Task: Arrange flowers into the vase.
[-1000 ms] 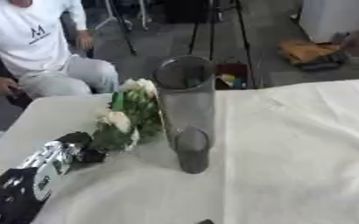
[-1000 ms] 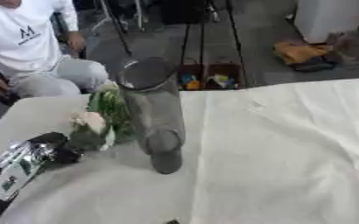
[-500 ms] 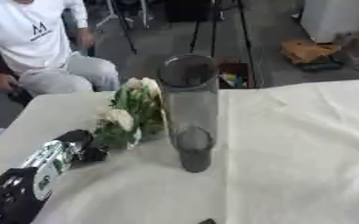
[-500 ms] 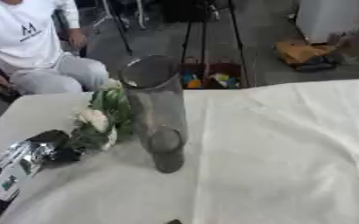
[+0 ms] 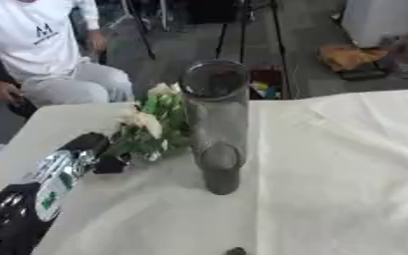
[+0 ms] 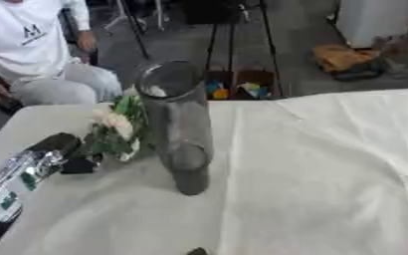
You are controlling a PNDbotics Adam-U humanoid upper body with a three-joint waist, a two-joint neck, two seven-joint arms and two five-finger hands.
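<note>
Looking down at the work surface, I see the vase (image 5: 216, 124) standing upright near the middle of the table (image 5: 347, 164), which is covered by a white cloth. The vase is a tall, clear, dark-tinted glass cylinder with an open round mouth at the top; nothing shows inside it.

The flowers (image 5: 151, 127) are a small bunch of cream-white blooms with green leaves. They sit just beside the vase on my left, outside it, with the foliage touching or nearly touching the glass wall. The blooms point toward the far edge of the table; the stems run down toward my left arm.

My left hand (image 5: 90, 152) comes in from the lower left corner, black with silver joints. It lies at the stem end of the bunch, its dark end right against the lower leaves. The fingers are hidden among the foliage and the arm's own body, so I cannot tell how far they are open, nor whether they have hold of the stems.

My right hand shows in neither eye view.

A small dark object (image 5: 235, 251) shows at the bottom edge of the picture, below the vase; I cannot make out what it is.
</note>
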